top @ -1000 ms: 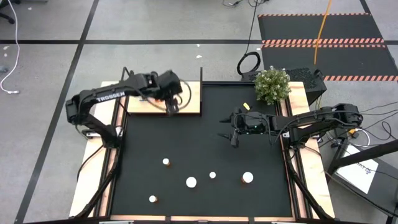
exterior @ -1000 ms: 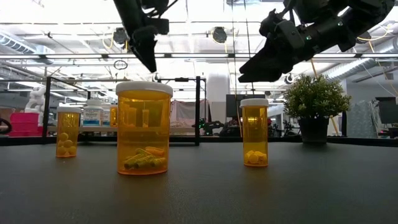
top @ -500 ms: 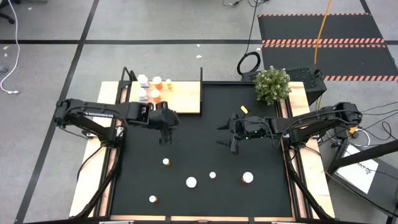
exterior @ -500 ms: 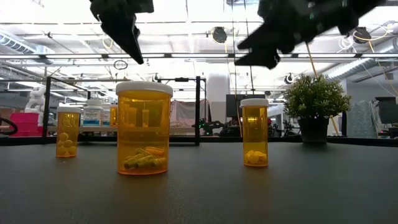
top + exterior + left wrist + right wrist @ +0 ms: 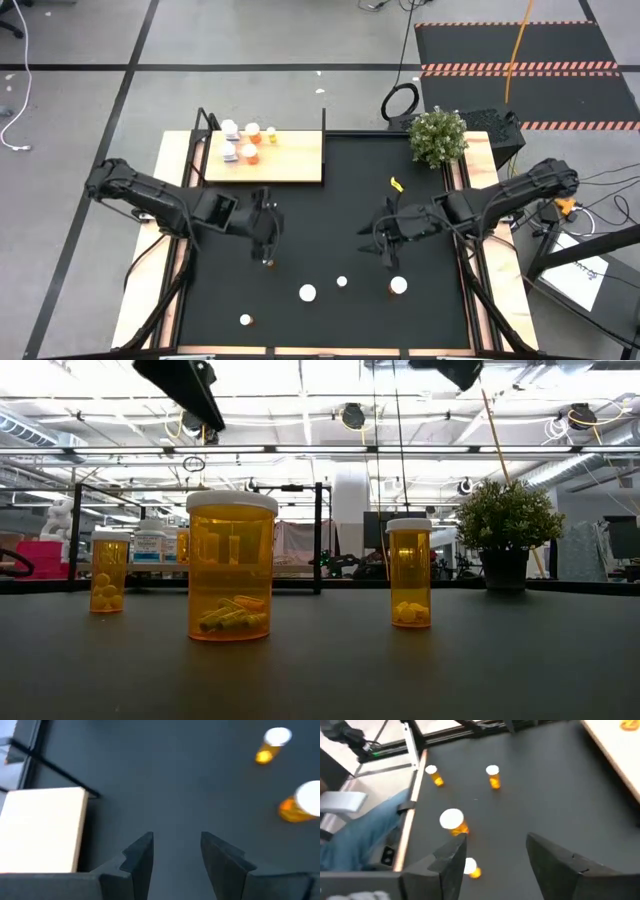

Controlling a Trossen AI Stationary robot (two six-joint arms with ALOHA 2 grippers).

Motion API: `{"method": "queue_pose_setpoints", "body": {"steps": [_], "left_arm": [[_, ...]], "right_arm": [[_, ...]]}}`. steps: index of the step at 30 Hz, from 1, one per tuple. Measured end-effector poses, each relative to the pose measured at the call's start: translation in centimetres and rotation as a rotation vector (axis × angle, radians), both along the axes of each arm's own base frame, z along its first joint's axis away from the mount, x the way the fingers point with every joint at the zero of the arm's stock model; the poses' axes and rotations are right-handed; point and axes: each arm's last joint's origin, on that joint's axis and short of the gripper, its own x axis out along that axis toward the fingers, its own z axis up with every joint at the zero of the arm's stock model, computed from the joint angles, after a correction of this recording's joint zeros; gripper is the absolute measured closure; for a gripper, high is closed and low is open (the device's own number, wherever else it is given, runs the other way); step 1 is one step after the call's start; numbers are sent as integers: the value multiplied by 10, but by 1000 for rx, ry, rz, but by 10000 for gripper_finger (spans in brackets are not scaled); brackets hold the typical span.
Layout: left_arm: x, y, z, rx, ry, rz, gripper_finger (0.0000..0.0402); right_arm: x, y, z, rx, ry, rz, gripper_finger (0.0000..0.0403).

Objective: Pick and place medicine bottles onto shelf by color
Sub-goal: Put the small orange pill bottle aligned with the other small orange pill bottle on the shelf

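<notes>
Both arms have swung down from the far end of the black mat [image 5: 330, 190] toward the loose medicine bottles [image 5: 230, 565]. The left gripper [image 5: 266, 248] hangs just above one white-capped bottle, fingers apart and empty; the right gripper [image 5: 388, 250], jaws spread and empty, hovers beside another. Translucent orange bodies show pills inside. Five bottles stand clustered on the shelf [image 5: 295, 160].

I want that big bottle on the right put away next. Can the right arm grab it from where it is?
Probably yes. The right gripper hangs open high up behind the big bottle on the black mat, and nothing stands between them. The nearest other bottle stands well apart, so the fingers have room.
</notes>
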Motion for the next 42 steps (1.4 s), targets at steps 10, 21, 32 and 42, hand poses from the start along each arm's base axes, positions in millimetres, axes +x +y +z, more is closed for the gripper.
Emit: {"method": "queue_pose_setpoints", "body": {"steps": [10, 21, 32, 42], "left_arm": [[-11, -36, -1, -20, -46, -30, 238], [-19, -53, -33, -42, -55, -61, 238], [-13, -59, -44, -34, -171, -123, 238], [-10, -60, -41, -26, -217, -142, 238]], "right_arm": [[11, 38, -31, -5, 138, 55, 226], [42, 56, -89, -58, 283, 61, 219], [55, 65, -138, -130, 415, 74, 167], [67, 71, -164, -144, 378, 105, 166]]}}
